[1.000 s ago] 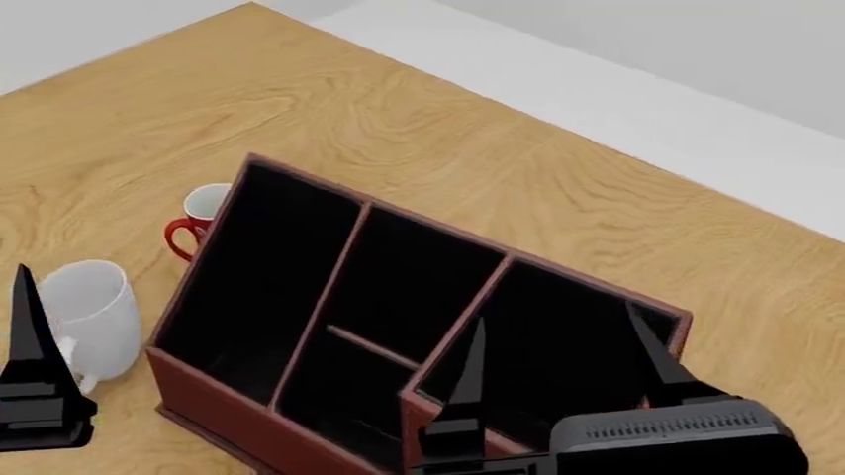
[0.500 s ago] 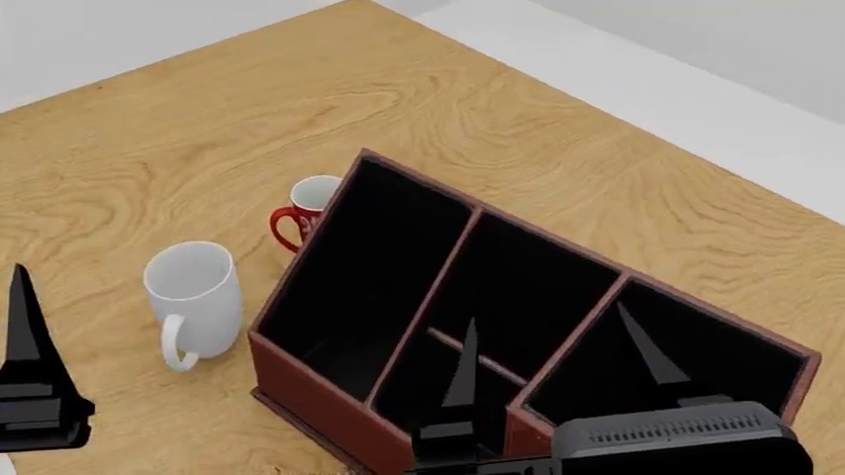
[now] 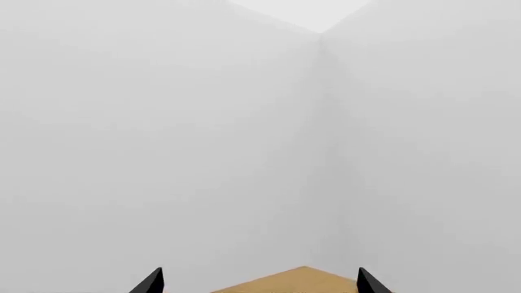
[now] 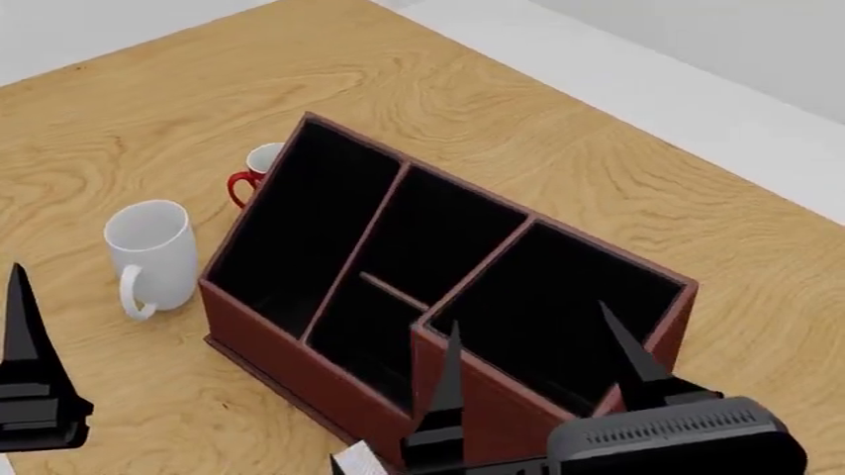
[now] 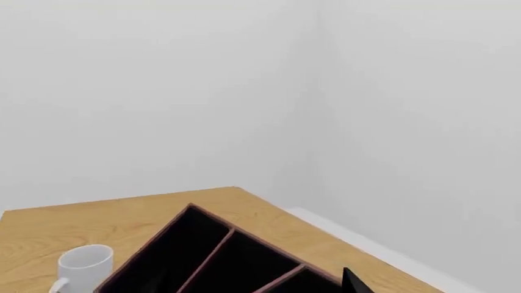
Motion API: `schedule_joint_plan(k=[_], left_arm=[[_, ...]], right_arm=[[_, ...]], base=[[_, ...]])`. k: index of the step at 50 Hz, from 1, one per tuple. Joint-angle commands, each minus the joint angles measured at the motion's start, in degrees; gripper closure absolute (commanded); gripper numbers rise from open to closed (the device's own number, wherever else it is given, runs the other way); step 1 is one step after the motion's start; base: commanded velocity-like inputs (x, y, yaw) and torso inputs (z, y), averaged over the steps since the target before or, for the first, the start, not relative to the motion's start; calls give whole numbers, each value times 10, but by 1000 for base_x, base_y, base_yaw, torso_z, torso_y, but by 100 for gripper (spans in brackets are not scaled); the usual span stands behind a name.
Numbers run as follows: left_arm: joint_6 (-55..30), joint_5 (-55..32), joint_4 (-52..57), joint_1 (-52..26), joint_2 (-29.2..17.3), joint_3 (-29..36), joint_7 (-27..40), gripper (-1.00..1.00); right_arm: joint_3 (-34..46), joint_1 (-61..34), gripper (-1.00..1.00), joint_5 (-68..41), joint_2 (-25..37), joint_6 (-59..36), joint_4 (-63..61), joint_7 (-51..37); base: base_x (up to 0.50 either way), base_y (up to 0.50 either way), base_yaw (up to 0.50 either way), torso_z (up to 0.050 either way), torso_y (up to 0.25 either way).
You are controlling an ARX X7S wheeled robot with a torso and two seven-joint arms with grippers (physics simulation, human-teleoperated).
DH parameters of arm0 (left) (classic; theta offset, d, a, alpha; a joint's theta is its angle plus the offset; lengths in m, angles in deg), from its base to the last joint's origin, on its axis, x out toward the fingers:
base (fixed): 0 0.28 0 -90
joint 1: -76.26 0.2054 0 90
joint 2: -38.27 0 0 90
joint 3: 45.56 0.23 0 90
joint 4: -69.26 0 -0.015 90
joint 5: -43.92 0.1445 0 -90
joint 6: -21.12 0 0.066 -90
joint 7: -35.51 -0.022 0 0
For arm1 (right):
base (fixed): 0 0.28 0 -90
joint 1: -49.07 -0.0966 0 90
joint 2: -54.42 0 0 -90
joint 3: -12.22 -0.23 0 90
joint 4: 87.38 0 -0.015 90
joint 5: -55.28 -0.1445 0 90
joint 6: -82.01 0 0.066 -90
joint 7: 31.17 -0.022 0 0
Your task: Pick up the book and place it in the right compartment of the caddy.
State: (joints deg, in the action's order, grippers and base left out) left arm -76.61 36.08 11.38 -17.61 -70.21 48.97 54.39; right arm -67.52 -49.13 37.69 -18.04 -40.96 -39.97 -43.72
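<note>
The caddy (image 4: pixel 284 351) is a reddish-brown box with black-lined compartments, standing skewed in the middle of the head view. Its right compartment (image 4: pixel 561 312) is the tall, roughly square end section nearest my right gripper. The book is not in view. My right gripper (image 4: pixel 539 368) is open and empty, with its fingers raised in front of that compartment. My left gripper (image 4: pixel 24 346) stands at the lower left, away from the caddy. In the left wrist view it (image 3: pixel 258 284) is open and empty. The right wrist view shows the caddy (image 5: pixel 207 250) and one fingertip (image 5: pixel 353 283).
A white mug (image 4: pixel 149 252) stands left of the caddy, with a red mug (image 4: pixel 255 170) behind it by the caddy's far left corner. The wooden table (image 4: pixel 528 129) ends at the far right, with white floor beyond. A small white corner (image 4: pixel 356 461) shows at the bottom edge; I cannot tell what it is.
The head view has shifted: the caddy and mugs now sit further left than half a second ago. A white corner has appeared at the bottom edge. Both grippers stay open.
</note>
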Motion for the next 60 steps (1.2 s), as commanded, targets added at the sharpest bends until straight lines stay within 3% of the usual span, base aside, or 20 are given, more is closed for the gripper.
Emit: schedule_joint_plan(k=[1,20,28,42,53,57,60], left_arm=[[-2,-2,3,0,-3,-1,3,-100],[0,-4,2,-1,-6,2,6,-100],[1,-6,2,-1,-8,1,7,-100],[1,-8,1,-2,-10,3,9,-100],[2,-9,3,-1,-13,3,11,-100],[-2,-11,5,-3,-14,1,13,-100],[-2,-16,6,-4,-15,-4,14,-100]], right_arm=[[32,-11,-100,50,11,-35,-9,-38],[7,-2,-100,18,4,-8,-1,-31],[-12,2,-100,-32,2,19,5,4],[-5,0,-100,-25,6,13,4,-5],[4,-4,-100,-26,10,4,3,-8],[-10,-14,-100,-49,4,-28,-1,-19],[-6,-44,-100,-60,8,-116,-45,-53]], base=[[0,0,500,0,0],[0,0,500,0,0],[105,-75,0,0,0],[397,-284,0,0,0],[-3,3,0,0,0],[0,0,0,0,0],[0,0,0,0,0]])
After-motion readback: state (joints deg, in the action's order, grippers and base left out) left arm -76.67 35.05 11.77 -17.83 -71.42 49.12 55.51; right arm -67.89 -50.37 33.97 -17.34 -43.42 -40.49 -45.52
